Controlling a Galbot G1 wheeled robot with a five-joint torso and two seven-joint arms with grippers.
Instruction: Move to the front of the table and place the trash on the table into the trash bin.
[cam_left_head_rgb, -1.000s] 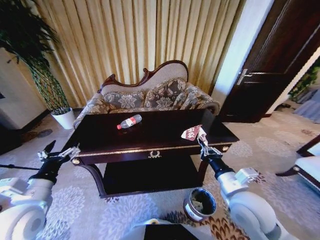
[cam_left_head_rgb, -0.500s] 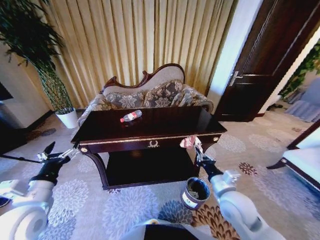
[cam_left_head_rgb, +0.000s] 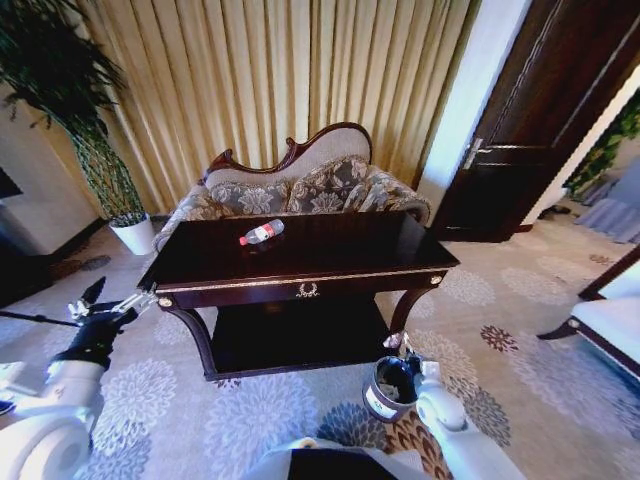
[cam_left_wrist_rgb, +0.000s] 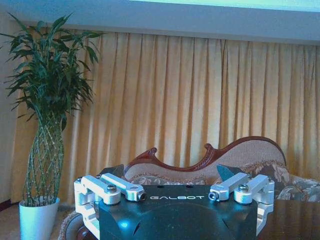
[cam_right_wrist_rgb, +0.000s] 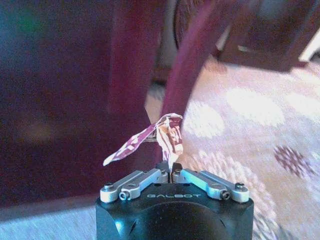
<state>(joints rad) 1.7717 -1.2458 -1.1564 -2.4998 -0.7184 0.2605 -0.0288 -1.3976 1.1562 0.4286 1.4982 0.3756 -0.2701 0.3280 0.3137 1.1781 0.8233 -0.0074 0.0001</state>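
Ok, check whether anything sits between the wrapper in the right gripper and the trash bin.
Nothing visible does. The right gripper is shut on the wrapper and, in the head view, sits right at the rim of the trash bin, below the table and beside its front right leg. The bin's mouth is open.

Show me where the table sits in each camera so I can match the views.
Head view: the table is central, in front of the sofa.
Left wrist view: a strip of dark tabletop beside the left gripper, sofa behind.
Right wrist view: the curved leg behind the wrapper pinched in the right gripper.
Shared landmarks: sofa; curved leg.
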